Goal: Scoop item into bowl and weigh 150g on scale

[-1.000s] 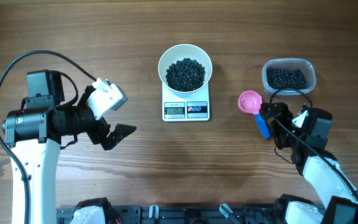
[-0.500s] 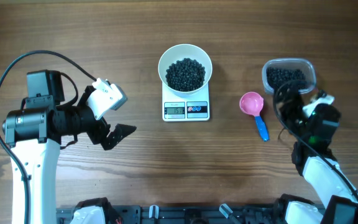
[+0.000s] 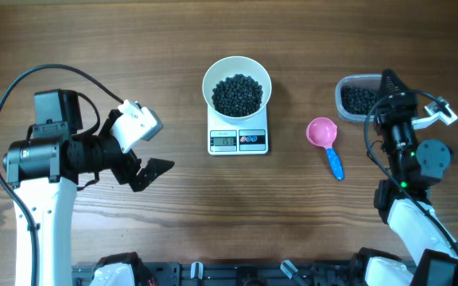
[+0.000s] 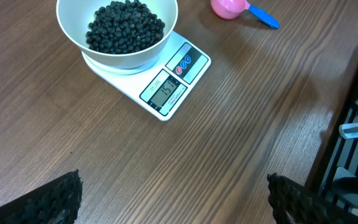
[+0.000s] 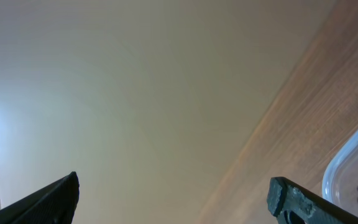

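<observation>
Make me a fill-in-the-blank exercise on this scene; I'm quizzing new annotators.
The white bowl of black beads stands on the ____.
The pink scoop lying on the table has a ____ handle.
The left gripper and right gripper hold nothing; both are ____.
Missing words: scale, blue, open.

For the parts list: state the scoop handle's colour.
The scoop handle is blue, clearest overhead.

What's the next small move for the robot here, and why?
Probably move the right gripper to the right end of the bean container to grasp it: the scoop lies on the table, the bowl of beans sits on the scale, and the left gripper is open too, both empty.
</observation>
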You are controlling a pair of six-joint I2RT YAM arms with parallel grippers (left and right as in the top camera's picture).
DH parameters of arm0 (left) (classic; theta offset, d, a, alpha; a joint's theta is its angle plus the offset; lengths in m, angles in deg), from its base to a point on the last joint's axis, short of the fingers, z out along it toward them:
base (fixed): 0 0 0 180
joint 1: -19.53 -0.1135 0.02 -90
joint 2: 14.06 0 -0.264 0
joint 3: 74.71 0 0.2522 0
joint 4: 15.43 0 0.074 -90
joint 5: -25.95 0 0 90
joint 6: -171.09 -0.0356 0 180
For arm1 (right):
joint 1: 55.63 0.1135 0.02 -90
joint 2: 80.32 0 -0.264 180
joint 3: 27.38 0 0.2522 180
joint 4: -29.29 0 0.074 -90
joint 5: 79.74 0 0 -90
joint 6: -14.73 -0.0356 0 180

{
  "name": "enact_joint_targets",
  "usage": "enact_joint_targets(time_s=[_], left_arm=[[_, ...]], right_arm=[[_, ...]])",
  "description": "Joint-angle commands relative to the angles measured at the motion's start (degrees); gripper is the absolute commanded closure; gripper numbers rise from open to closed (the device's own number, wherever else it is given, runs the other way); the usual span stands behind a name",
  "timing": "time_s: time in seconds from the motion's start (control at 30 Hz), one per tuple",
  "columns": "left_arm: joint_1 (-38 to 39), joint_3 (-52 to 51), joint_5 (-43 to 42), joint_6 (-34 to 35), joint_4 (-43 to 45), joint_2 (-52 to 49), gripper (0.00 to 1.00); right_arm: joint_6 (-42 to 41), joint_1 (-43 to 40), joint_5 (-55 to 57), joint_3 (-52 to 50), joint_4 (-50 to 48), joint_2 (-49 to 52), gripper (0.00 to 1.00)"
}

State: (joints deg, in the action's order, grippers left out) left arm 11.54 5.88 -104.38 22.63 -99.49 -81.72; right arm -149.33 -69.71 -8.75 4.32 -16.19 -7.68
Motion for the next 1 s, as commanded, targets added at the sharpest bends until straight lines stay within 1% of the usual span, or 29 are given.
enact_joint_targets(time_s=[0.0, 0.03, 0.1, 0.17, 0.23, 0.27, 0.33, 0.4, 0.5, 0.6, 0.63, 0.77, 0.83, 0.97], left_arm=[[0.0, 0.5, 0.0, -1.2, 0.0, 0.5, 0.00], [0.0, 0.5, 0.0, -1.2, 0.0, 0.5, 0.00], [0.0, 0.5, 0.0, -1.2, 0.0, 0.5, 0.00], [0.0, 0.5, 0.0, -1.2, 0.0, 0.5, 0.00], [0.0, 0.5, 0.0, -1.2, 0.0, 0.5, 0.00], [0.0, 0.5, 0.0, -1.2, 0.0, 0.5, 0.00], [0.0, 0.5, 0.0, -1.2, 0.0, 0.5, 0.00], [0.0, 0.5, 0.0, -1.2, 0.0, 0.5, 0.00], [0.0, 0.5, 0.0, -1.2, 0.0, 0.5, 0.00], [0.0, 0.5, 0.0, -1.2, 0.0, 0.5, 0.00], [0.0, 0.5, 0.0, -1.2, 0.0, 0.5, 0.00], [0.0, 0.5, 0.0, -1.2, 0.0, 0.5, 0.00], [0.0, 0.5, 0.0, -1.2, 0.0, 0.5, 0.00], [0.0, 0.5, 0.0, -1.2, 0.0, 0.5, 0.00]], right_arm=[[-13.4, 0.0, 8.9, 0.1, 1.4, 0.1, 0.00], [-13.3, 0.0, 9.2, 0.1, 1.6, 0.1, 0.00], [-10.0, 0.0, 8.5, 0.1, 0.7, 0.1, 0.00], [-6.5, 0.0, 5.0, 0.7, 0.7, 0.1, 0.00], [-5.1, 0.2, 1.1, 3.5, 6.8, 0.1, 0.00], [-4.2, 0.3, -0.4, 5.4, 11.4, 0.1, 0.00], [-1.4, 0.4, -2.6, 11.0, 23.4, 0.1, 0.00], [4.6, 0.4, -3.1, 18.4, 35.6, 0.1, 0.00], [12.9, 0.4, -3.1, 27.1, 44.9, 0.1, 0.00], [18.9, 0.4, -3.1, 34.1, 55.4, 0.1, 0.00], [20.1, 0.4, -3.1, 35.2, 57.8, 0.1, 0.00], [27.6, 0.4, -2.9, 40.2, 72.8, 0.1, 0.00], [31.3, 0.4, -3.0, 41.5, 77.0, 0.1, 0.00], [41.6, 0.4, -3.0, 44.2, 87.0, 0.1, 0.00]])
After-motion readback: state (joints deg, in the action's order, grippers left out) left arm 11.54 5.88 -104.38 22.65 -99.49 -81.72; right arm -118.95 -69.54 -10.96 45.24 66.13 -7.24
